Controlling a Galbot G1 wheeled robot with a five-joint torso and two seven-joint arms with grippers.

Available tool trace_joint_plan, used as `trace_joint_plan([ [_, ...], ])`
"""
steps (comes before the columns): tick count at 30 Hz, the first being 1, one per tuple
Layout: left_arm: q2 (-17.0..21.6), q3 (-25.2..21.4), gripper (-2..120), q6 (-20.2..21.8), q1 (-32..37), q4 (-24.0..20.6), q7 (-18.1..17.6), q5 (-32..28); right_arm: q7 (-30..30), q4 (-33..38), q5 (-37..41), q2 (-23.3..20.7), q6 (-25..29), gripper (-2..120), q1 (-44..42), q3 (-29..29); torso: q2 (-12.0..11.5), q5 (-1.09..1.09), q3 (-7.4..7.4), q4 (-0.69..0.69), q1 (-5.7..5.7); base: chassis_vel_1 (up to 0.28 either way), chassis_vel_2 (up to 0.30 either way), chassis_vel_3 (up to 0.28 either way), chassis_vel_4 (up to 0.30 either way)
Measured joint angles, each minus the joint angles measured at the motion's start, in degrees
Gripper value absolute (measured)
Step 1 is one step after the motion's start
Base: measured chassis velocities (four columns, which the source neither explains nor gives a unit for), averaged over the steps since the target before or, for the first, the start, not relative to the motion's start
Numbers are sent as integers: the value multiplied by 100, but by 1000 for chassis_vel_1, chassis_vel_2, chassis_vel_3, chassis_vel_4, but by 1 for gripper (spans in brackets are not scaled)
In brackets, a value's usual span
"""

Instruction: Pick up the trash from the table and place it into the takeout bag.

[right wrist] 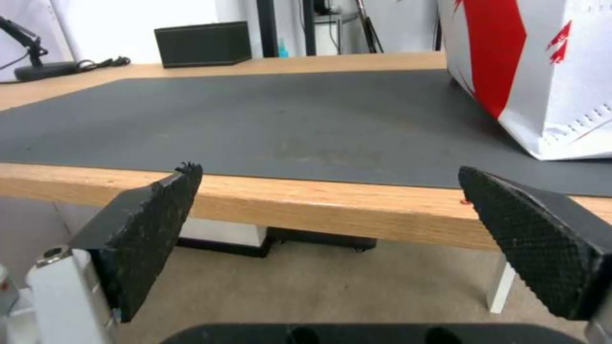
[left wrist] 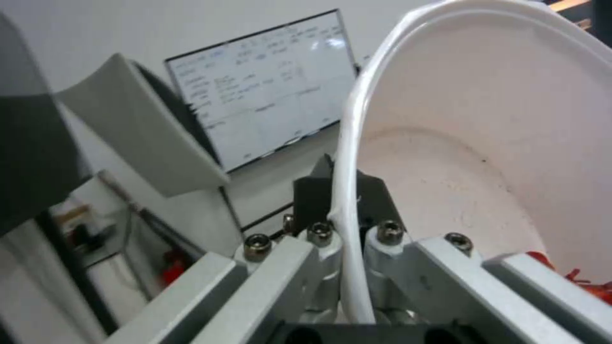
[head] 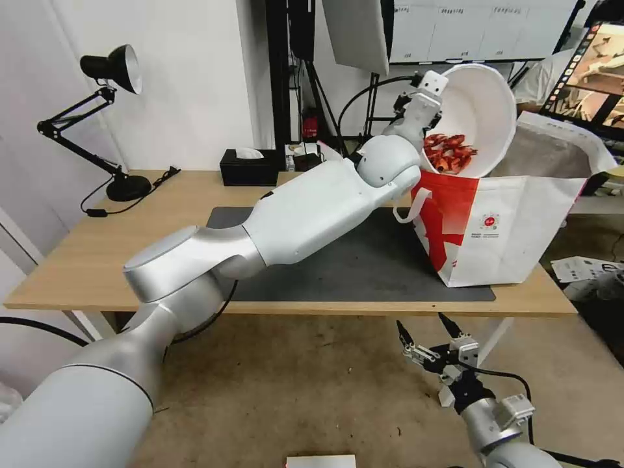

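The white bowl [head: 478,114] of red shell scraps [head: 448,153] hangs tipped over the takeout bag [head: 513,221] at the counter's [head: 84,260] far right, rim pinched by the left gripper [head: 430,97]. Lowering it inside looks next. The right gripper [head: 429,331] waits wide open below the near edge.

The worktop [head: 84,260] is light wood with a visible grain and a matt finish; its front edge shows a pale banded strip. On it lies a dark grey mat [right wrist: 267,119], matt and faintly textured, like rubber or felt. The takeout bag [head: 513,227] looks like woven or coated paper-like fabric, white with a red panel, and its lining has a dull silver foil sheen. The bowl [left wrist: 485,143] is smooth white plastic with a thin, slightly glossy rim. The left gripper [left wrist: 344,205] has brushed grey metal parts with shiny bolt heads. The right gripper [right wrist: 332,229] carries black pads [right wrist: 153,229] with a rough, knurled rubber surface. The arm shells are satin silver and glossy white.
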Motion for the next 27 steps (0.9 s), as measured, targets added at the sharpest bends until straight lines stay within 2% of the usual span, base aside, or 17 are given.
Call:
trace_joint_plan([
  [11, 2, 174, 0, -227, 49, -14, 463, -112, 0, 0, 0, 0, 0, 100, 0, 0, 0, 0, 0, 0, 0, 0, 0, 0, 0],
  [20, 3, 341, 0, -220, 99, -55, 777, -137, 0, 0, 0, 0, 0, 100, 0, 0, 0, 0, 0, 0, 0, 0, 0, 0, 0],
  [23, 2, 427, 4, -215, 101, -65, 813, -138, 0, 0, 0, 0, 0, 100, 0, 0, 0, 0, 0, 0, 0, 0, 0, 0, 0],
  [26, 2, 563, 20, -204, 102, -66, 828, -125, 0, 0, 0, 0, 0, 100, 0, 0, 0, 0, 0, 0, 0, 0, 0, 0, 0],
  [27, 2, 563, 20, -204, 102, -66, 828, -125, 0, 0, 0, 0, 0, 100, 0, 0, 0, 0, 0, 0, 0, 0, 0, 0, 0],
])
